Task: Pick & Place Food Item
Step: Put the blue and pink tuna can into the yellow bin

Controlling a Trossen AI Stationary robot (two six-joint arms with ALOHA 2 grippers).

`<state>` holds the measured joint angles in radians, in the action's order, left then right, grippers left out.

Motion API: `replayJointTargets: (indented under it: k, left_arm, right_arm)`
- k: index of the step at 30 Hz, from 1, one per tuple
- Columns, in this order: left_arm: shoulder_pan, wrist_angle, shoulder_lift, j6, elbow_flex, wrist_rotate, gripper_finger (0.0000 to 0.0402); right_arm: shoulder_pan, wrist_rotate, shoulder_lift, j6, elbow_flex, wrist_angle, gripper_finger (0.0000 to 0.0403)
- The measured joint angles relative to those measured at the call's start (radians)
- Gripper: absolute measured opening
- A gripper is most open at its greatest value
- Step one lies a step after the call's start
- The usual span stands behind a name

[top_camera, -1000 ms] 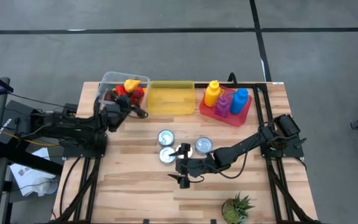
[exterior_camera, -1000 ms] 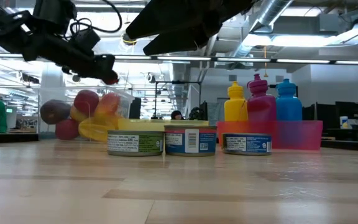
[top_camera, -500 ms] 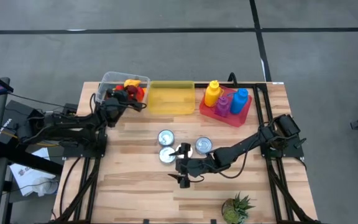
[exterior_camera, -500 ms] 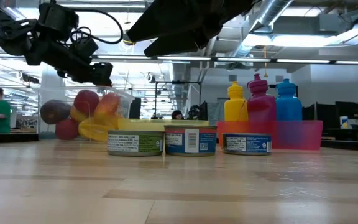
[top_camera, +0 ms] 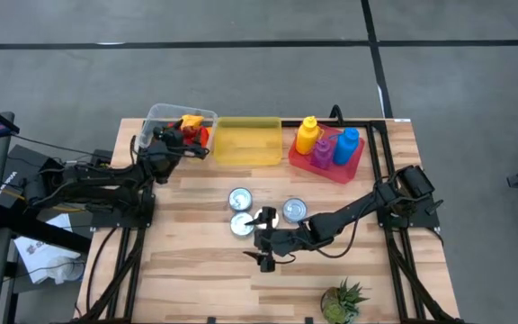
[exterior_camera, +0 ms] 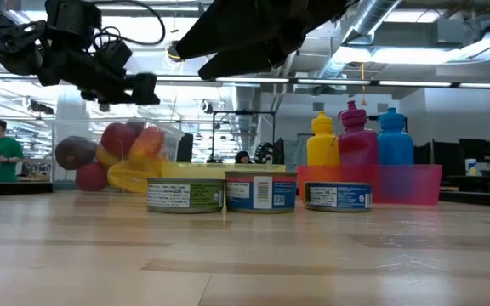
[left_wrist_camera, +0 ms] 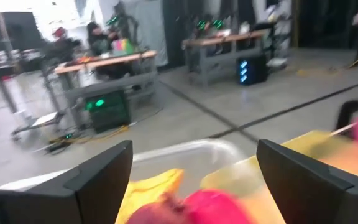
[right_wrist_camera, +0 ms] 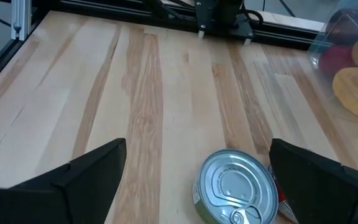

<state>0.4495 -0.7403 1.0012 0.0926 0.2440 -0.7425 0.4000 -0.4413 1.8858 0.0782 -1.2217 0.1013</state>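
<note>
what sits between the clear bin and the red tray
The yellow bin, empty, sits between the clear bin of fruit and the red tray of bottles, as the high view shows.

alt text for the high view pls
The left gripper hangs open over a clear bin of toy fruit at the wooden table's back edge. The right gripper waits open by four cans.

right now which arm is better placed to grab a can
Right. The right gripper hangs open beside the four cans, with one can just ahead of its fingers. The left gripper is open over the clear fruit bin, farther from the cans.
</note>
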Motion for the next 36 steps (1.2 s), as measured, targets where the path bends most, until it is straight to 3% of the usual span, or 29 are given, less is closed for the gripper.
replayJointTargets:
  k: [4,12,17,25,31,36]
  left_arm:
    - [-0.073,-0.081,-0.003,0.0,0.0,0.094,0.0329]
    - [-0.276,-0.054,-0.071,-0.027,0.001,0.691,0.0284]
    - [-0.383,0.071,-0.116,-0.057,0.001,0.946,0.0266]
    - [-0.48,0.193,-0.151,0.007,0.001,0.981,0.0256]
    - [-0.498,0.2,-0.161,0.076,-0.004,1.032,0.0249]
    - [-0.49,0.197,-0.2,0.066,-0.041,1.038,0.0241]
  right_arm:
    - [0.006,0.0,0.0,-0.014,0.0,-0.035,0.0382]
    - [0.04,0.004,0.0,-0.032,0.0,-0.156,0.0382]
    - [0.043,0.025,0.0,0.042,0.0,-0.33,0.0382]
    - [0.013,-0.006,0.001,0.049,0.0,-0.441,0.0374]
    - [-0.029,-0.037,0.095,-0.038,-0.01,-0.475,0.0323]
    - [-0.033,-0.14,0.17,-0.086,-0.065,-0.54,0.0286]
